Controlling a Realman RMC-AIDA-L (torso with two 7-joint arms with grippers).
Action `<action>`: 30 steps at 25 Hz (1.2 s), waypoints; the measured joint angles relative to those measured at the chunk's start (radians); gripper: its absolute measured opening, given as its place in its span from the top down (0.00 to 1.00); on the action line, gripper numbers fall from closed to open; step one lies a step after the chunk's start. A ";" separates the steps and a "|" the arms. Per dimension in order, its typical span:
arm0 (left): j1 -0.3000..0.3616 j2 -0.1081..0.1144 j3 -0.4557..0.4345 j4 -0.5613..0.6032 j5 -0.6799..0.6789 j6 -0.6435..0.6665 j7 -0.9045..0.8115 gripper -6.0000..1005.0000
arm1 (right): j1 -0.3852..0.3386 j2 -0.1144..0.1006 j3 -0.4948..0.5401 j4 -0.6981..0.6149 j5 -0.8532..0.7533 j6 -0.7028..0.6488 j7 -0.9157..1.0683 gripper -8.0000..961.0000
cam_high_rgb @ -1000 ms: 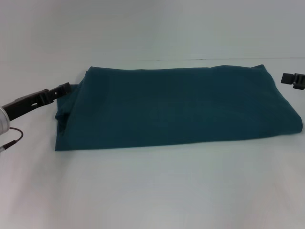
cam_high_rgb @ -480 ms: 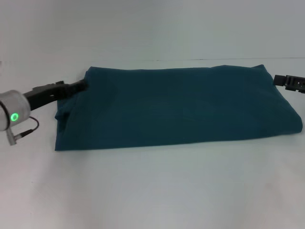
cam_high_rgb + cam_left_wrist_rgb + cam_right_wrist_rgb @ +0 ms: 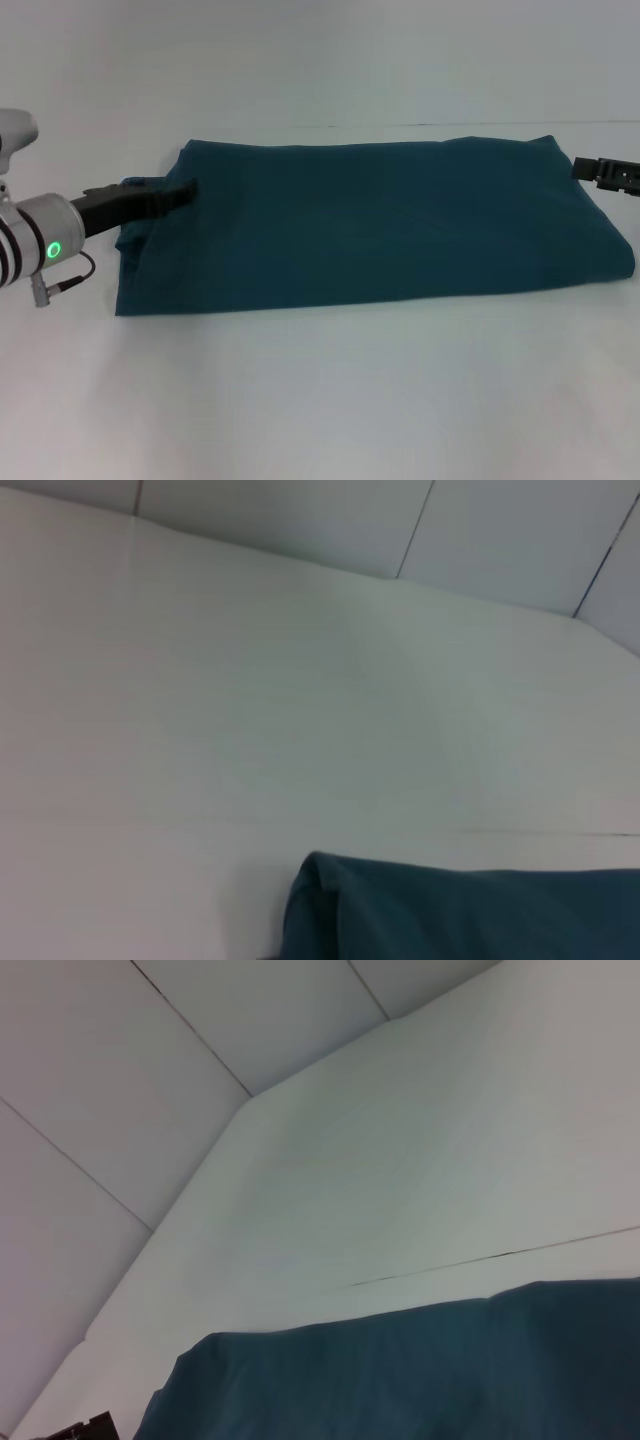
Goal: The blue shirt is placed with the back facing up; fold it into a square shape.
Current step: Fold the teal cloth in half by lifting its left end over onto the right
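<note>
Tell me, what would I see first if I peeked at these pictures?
A big blue shirt, folded into a long band, lies across the middle of the white table. The left gripper pokes onto its far left corner, and the right gripper waits just off its far right corner.

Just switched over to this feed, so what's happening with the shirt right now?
The dark teal-blue knit shirt lies on the white table, already folded into a long band, plain side up. The left end effector is over the shirt's left end near its far corner. The right end effector sits just off the shirt's far right corner. Neither visibly holds the fabric, and the band has not yet been folded into a square.
</note>
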 joint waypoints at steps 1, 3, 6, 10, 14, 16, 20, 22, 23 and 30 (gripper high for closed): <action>0.003 0.001 0.000 0.003 0.003 0.007 -0.005 0.16 | 0.000 0.000 0.000 0.000 0.000 0.000 -0.001 0.19; 0.019 0.005 0.000 0.019 0.014 0.052 -0.026 0.16 | 0.000 0.000 0.000 0.000 0.000 0.000 0.000 0.19; 0.058 0.008 0.000 0.074 0.034 0.166 -0.079 0.16 | -0.001 -0.002 0.000 0.000 0.000 0.000 0.004 0.19; 0.115 0.009 -0.002 0.151 0.045 0.281 -0.137 0.17 | -0.008 -0.003 0.000 0.000 0.000 0.000 0.002 0.19; 0.175 0.004 -0.009 0.215 0.045 0.321 -0.169 0.17 | -0.014 -0.004 0.000 0.000 0.000 -0.001 -0.003 0.19; 0.200 0.000 -0.009 0.234 0.043 0.325 -0.175 0.17 | -0.015 -0.004 0.000 0.000 0.000 -0.001 -0.004 0.19; 0.227 -0.001 -0.019 0.245 0.042 0.342 -0.177 0.17 | -0.017 -0.005 -0.002 0.001 0.000 -0.001 -0.006 0.19; 0.234 -0.001 -0.031 0.247 0.044 0.356 -0.175 0.17 | -0.018 -0.005 -0.002 0.002 0.000 -0.001 -0.007 0.19; 0.238 -0.001 -0.036 0.249 0.045 0.366 -0.172 0.17 | -0.019 -0.005 -0.002 0.002 -0.001 -0.001 -0.007 0.19; 0.253 0.002 -0.038 0.253 0.063 0.416 -0.167 0.18 | -0.020 -0.005 -0.002 0.001 -0.022 -0.002 -0.004 0.19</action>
